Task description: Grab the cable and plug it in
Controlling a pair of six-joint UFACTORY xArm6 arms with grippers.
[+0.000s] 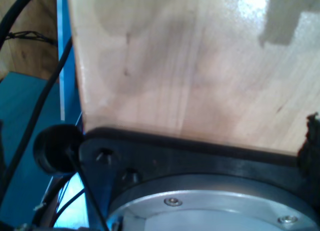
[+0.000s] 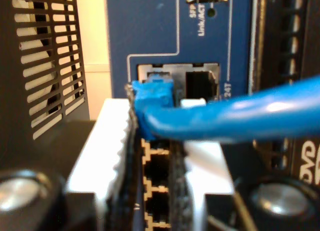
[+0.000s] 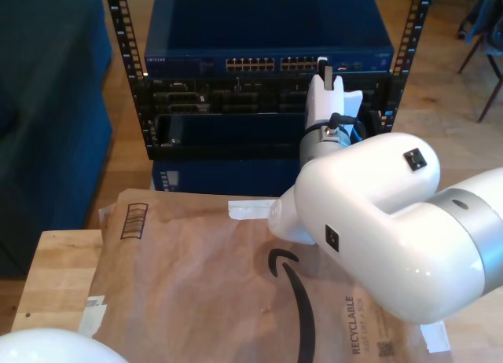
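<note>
The bright blue cable [image 2: 240, 118] runs across the second wrist view and ends in a blue plug [image 2: 152, 91]. My second gripper [image 2: 154, 105] is shut on that plug, between its white fingers [image 2: 112, 141]. The plug's tip sits at the mouth of one of a pair of sockets [image 2: 165, 73] on the dark blue switch [image 2: 145, 26]. How deep it sits I cannot tell. The socket beside it [image 2: 202, 83] is open and dark. In the exterior view my second gripper [image 3: 326, 76] reaches up to the switch's [image 3: 267, 29] port row, at that view's upper right.
The switch sits on top of a black rack [image 3: 236, 111] with perforated rails. Brown packing paper [image 3: 220, 284] covers a wooden table [image 3: 55, 269]. The first wrist view looks at pale wood [image 1: 200, 66], a black mount [image 1: 200, 156] and black wires [image 1: 30, 116]. An arm's white shell [image 3: 47, 347] rounds up at the exterior view's bottom left.
</note>
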